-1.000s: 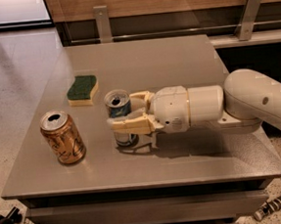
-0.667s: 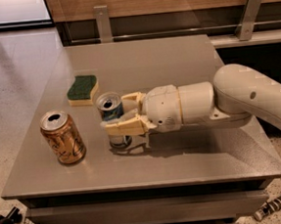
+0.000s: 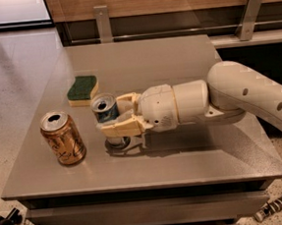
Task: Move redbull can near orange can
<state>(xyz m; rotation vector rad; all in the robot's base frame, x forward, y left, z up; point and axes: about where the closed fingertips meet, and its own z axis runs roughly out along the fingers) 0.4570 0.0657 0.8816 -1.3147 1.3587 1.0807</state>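
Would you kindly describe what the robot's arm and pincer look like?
The arm is smooth, rounded white segments with small dark dots on one; no cables show. Its pincer, at mid-table around the redbull can, has cream-yellow fingers.

The redbull can (image 3: 105, 111) is glossy metal with a silver top; the orange can (image 3: 63, 140) is metal too, with a coppery sheen. The gripper (image 3: 110, 119), clasped about the redbull can at mid-table, looks matt cream plastic, and the arm (image 3: 247, 90) is smooth white plastic. The table (image 3: 175, 57) is matt grey. The sponge (image 3: 82, 87) is rough.
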